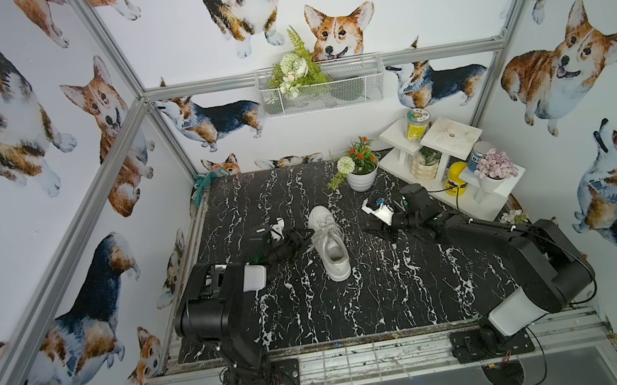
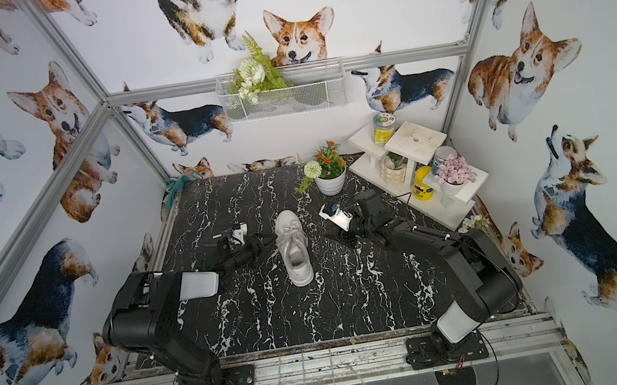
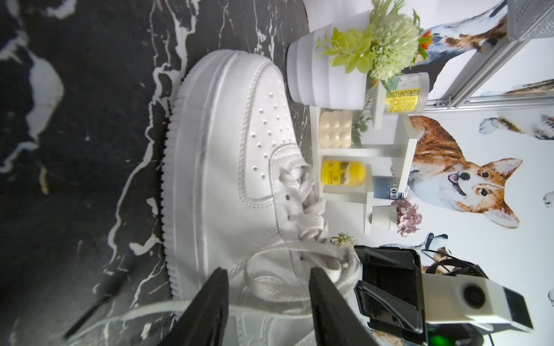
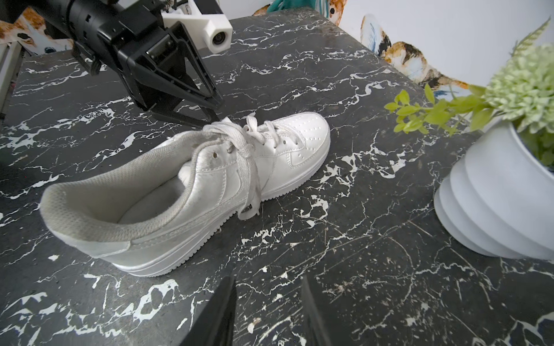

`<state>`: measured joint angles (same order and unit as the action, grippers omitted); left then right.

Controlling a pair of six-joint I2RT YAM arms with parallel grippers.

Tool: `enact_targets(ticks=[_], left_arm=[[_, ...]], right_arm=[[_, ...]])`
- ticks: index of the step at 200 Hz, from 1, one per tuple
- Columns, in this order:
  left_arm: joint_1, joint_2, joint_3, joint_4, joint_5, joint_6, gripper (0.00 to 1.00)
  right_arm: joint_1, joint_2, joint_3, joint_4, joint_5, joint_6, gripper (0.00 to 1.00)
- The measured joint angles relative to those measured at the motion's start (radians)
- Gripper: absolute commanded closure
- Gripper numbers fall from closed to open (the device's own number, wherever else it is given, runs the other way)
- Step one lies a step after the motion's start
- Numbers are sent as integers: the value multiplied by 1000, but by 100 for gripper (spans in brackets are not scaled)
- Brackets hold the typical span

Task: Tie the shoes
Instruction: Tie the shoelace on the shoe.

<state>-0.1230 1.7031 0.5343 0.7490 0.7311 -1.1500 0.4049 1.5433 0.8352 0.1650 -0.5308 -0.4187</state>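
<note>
Left pincer (image 4: 215,113) sits low at the sneaker's (image 1: 329,245) left side, tips at the top of the tongue. Its jaws are partly apart, and in the left wrist view loops of the laces (image 4: 239,143) lie across the gap, slack and not pinched. The sneaker is mid table (image 1: 354,309), upright on its sole, toe away from the arm bases and heel toward them. It is all white with a thick ribbed sole and a grey-white lining; I can read no writing on it. The laces are bunched loosely at the upper eyelets, and one flat end hangs down the sneaker's right side and reaches the table. Right pincer (image 4: 266,281) is off the sneaker's right side and apart from it, jaws partly open over bare marble with nothing between them. Further right, at the back, a white ribbed pot (image 1: 362,180) holds fake green and orange flowers. Beside it in the corner stands a white tiered shelf (image 1: 452,132). On it a clear jar (image 3: 401,100) has a yellow label reading "SUNFLOWER", with smaller print beside it too small to read. A yellow jar (image 3: 343,176) and a blue can (image 3: 386,188) have labels too small to read. Corgi print covers all the walls.
</note>
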Motion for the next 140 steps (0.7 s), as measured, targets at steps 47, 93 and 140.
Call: enact_targets(ticks=[47,93,140], left_arm=[[-5,68,-29,137,16,-91,53],[-7,103,-15,212,25,-135,57],[-28,127,-13,271,18,-170,72]], right_arm=[[0,-4,-1,0,13,16,59],[0,-16,-15,1,26,20,59],[0,-18,-19,0,34,20,59]])
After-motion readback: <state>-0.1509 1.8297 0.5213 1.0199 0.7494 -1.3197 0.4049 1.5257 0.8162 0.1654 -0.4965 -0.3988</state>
